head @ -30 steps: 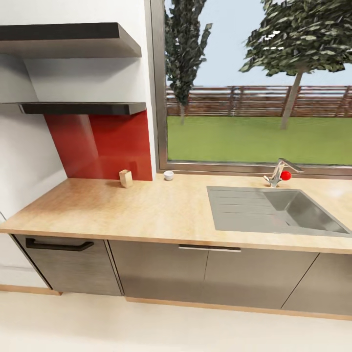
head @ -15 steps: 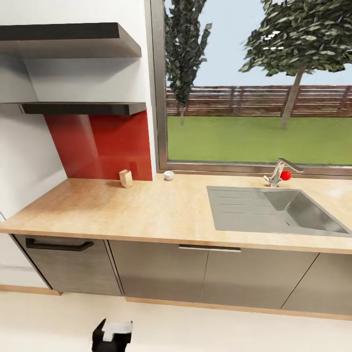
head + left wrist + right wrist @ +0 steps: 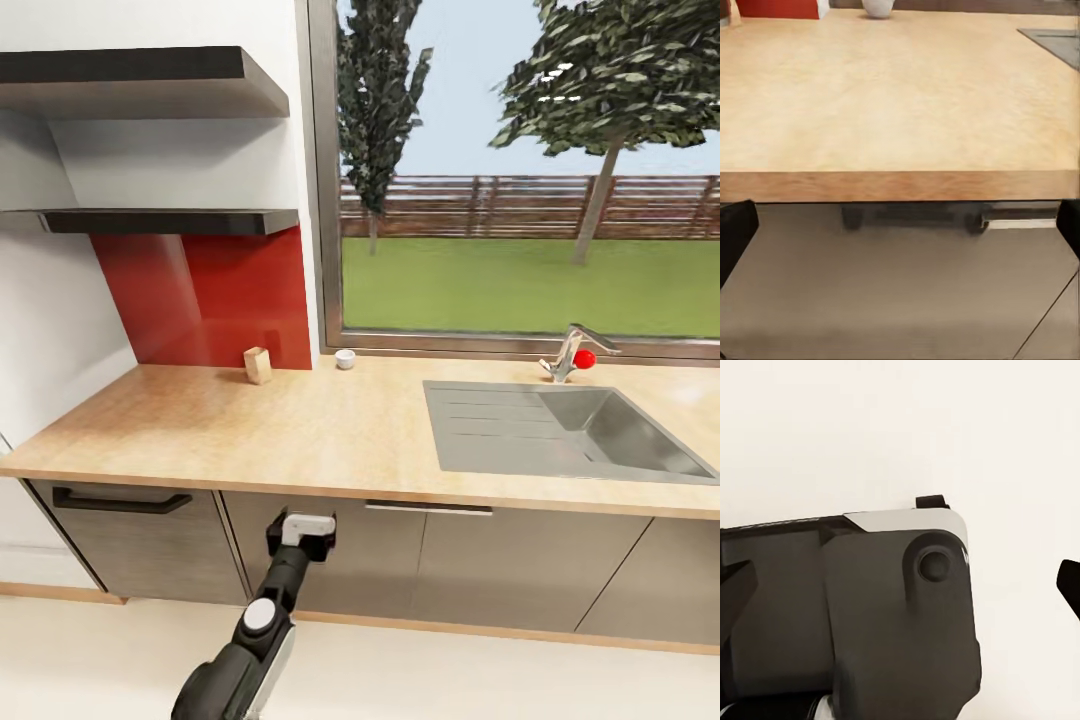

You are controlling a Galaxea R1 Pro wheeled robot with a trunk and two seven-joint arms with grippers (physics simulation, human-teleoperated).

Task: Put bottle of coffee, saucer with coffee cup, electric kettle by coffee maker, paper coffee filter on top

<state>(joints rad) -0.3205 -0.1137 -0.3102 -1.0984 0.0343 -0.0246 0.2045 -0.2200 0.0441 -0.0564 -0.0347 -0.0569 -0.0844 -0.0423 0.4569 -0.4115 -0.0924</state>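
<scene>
One long slab dominates: the kitchen countertop [image 3: 300, 430], a light tan wood-grain worktop with a squared front edge, running over dark grey, faintly brushed cabinet fronts [image 3: 330, 555]. Set into the countertop toward its window end is a rectangular steel sink [image 3: 560, 430] with a ribbed drainer, and behind the sink stands a bent metal tap [image 3: 572, 350] with a red knob. Above the countertop's wall end, the kitchen shelf [image 3: 170, 221] is a thin dark slab with a glossy edge, and a second, thicker dark shelf [image 3: 140, 80] hangs higher; a glossy red backsplash panel [image 3: 220, 300] fills the wall between shelf and countertop. The left arm [image 3: 255, 640], black with a white round joint, reaches up toward the countertop's front edge, its left gripper [image 3: 303, 530] in front of the cabinet fronts just below that edge; in the left wrist view the two black fingertips [image 3: 735, 232] sit spread far apart. At the back of the countertop, near the backsplash, stands a small tan wooden block [image 3: 257, 365], and beside it under the window the coffee cup [image 3: 345, 359], small, white and round. In the right wrist view a dark grey rounded robot housing [image 3: 870, 607] shows, with the right gripper [image 3: 904, 585] fingers wide apart.
</scene>
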